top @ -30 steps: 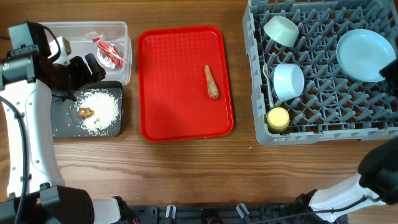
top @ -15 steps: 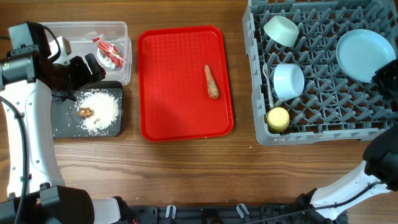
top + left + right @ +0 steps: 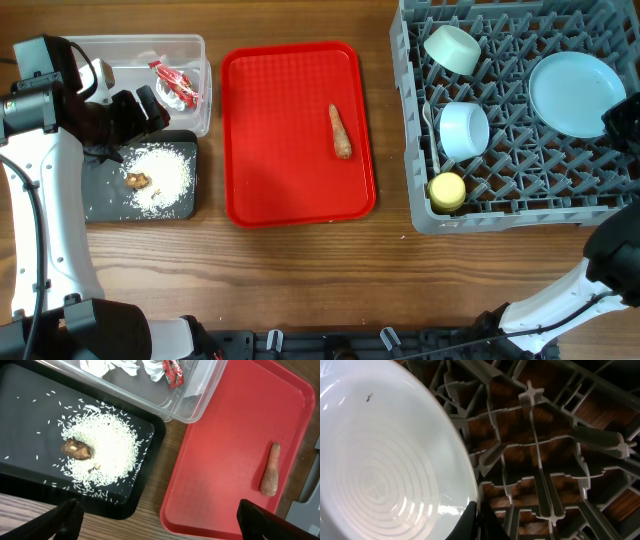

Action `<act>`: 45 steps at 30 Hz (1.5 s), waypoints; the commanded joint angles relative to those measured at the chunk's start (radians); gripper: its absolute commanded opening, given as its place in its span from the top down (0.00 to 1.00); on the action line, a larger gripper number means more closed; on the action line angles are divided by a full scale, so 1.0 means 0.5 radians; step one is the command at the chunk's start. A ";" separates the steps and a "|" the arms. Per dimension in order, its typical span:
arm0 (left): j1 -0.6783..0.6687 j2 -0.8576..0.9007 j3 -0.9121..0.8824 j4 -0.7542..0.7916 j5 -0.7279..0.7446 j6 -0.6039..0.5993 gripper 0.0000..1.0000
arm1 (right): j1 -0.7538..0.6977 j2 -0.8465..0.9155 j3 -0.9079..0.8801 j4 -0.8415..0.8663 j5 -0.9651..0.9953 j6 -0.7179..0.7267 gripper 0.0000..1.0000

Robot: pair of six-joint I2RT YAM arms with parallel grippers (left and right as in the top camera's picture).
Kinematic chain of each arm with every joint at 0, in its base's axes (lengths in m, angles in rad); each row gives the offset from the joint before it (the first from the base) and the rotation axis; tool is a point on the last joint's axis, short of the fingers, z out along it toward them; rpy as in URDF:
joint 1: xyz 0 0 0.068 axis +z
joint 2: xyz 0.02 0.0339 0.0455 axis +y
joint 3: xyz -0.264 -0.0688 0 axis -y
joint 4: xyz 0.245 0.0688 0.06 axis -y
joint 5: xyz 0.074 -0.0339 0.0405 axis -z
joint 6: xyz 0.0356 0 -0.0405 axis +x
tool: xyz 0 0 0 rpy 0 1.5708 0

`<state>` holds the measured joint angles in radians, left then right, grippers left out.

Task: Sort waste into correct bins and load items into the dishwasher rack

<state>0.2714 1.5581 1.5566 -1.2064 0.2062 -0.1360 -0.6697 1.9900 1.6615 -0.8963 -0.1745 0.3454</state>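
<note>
In the dishwasher rack (image 3: 520, 160) the pale blue plate (image 3: 570, 92) leans among the pegs, and my right gripper (image 3: 619, 118) is shut on its right rim. The right wrist view shows the plate (image 3: 385, 460) with the gripper (image 3: 477, 519) pinching its edge. A whitish bowl (image 3: 451, 48), a light blue bowl (image 3: 463, 130), a yellow cup (image 3: 447, 190) and a white spoon (image 3: 429, 118) also sit in the rack. My left gripper (image 3: 140, 108) hangs open over the bins. The carrot-like stick (image 3: 270, 469) lies on the red tray (image 3: 220, 460).
The clear tub (image 3: 190, 50) holds a red wrapper (image 3: 176, 85) and white scraps (image 3: 115, 366). The black tray (image 3: 105, 200) carries rice crumbs (image 3: 107, 452) and a brown lump (image 3: 77, 448). Bare wood runs along the table's front.
My right gripper has shut on the plate's rim, and the plate has shifted a little to the left in the rack. The left arm has not moved.
</note>
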 commanded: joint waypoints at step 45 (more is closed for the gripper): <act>0.011 -0.038 0.001 0.002 0.003 -0.004 0.00 | 1.035 -0.257 0.063 0.510 1.511 -1.663 0.96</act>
<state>0.2714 1.5581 1.5566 -1.2064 0.2062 -0.1360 -0.1757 1.8336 1.6978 -0.6579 0.5808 -0.4095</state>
